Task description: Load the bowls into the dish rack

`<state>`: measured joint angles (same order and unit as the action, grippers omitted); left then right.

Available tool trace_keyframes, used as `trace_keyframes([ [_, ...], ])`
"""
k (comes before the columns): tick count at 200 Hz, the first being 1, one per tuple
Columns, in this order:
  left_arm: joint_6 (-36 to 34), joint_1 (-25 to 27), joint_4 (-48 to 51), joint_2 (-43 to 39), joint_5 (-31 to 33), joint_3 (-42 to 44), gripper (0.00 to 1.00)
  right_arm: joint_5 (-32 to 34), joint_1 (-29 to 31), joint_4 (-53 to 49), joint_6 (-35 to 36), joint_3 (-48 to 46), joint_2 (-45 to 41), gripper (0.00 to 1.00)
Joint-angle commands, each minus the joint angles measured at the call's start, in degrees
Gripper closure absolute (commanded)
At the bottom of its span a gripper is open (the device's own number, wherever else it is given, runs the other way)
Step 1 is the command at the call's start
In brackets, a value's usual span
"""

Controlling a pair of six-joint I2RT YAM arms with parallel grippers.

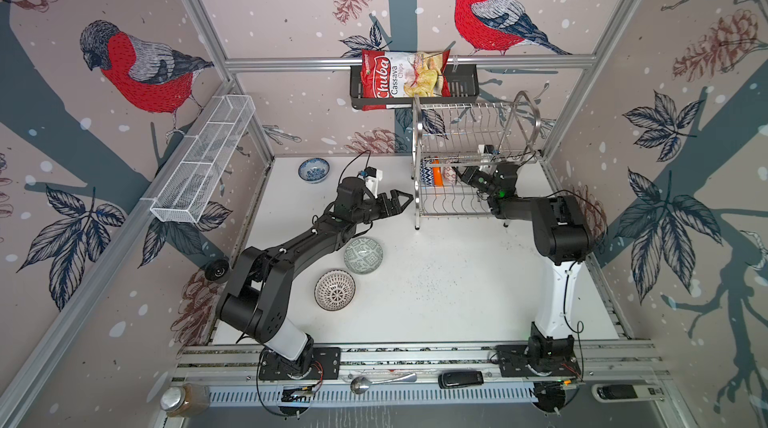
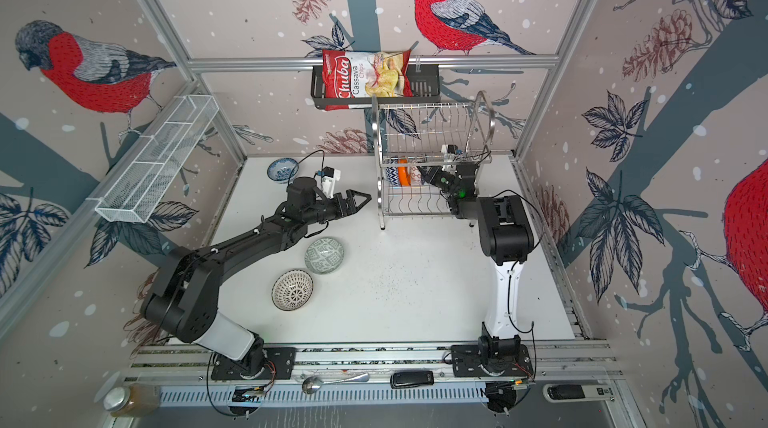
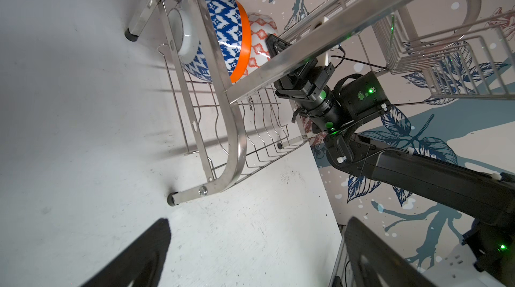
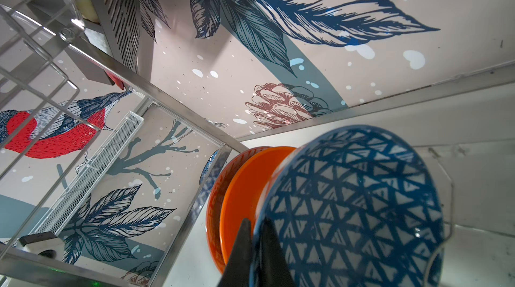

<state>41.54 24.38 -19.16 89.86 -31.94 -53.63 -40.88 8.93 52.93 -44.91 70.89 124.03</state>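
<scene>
With the right gripper pinched shut on the rim of the blue triangle-patterned bowl, held on edge in the dish rack's lower tier just beside the orange bowl, I'd settle it between two wires before the fingers release, while the left gripper hangs wide open outside the rack.

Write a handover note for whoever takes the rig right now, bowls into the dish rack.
Left gripper: jaws open, empty, beside the dish rack.
Right gripper: jaws shut on the rim of the blue triangle-patterned bowl, in the rack's lower tier.
Done: orange bowl on edge in the lower tier.
To do: release that bowl, then load the blue-floral bowl, grey-green geometric bowl and black-dotted bowl from the table.
</scene>
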Motion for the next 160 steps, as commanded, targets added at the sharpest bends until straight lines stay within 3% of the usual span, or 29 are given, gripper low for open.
trace_keyframes([
  [1,-0.85,-0.17,-1.54,-0.39,-0.67,-0.35,0.02,1.13,0.30,-10.30,0.67,-0.62,0.41,0.90],
  [160,-0.80,-0.12,-1.58,-0.22,-0.71,-0.34,0.02,0.82,-0.14,-8.75,0.95,-1.89,-1.11,0.83],
])
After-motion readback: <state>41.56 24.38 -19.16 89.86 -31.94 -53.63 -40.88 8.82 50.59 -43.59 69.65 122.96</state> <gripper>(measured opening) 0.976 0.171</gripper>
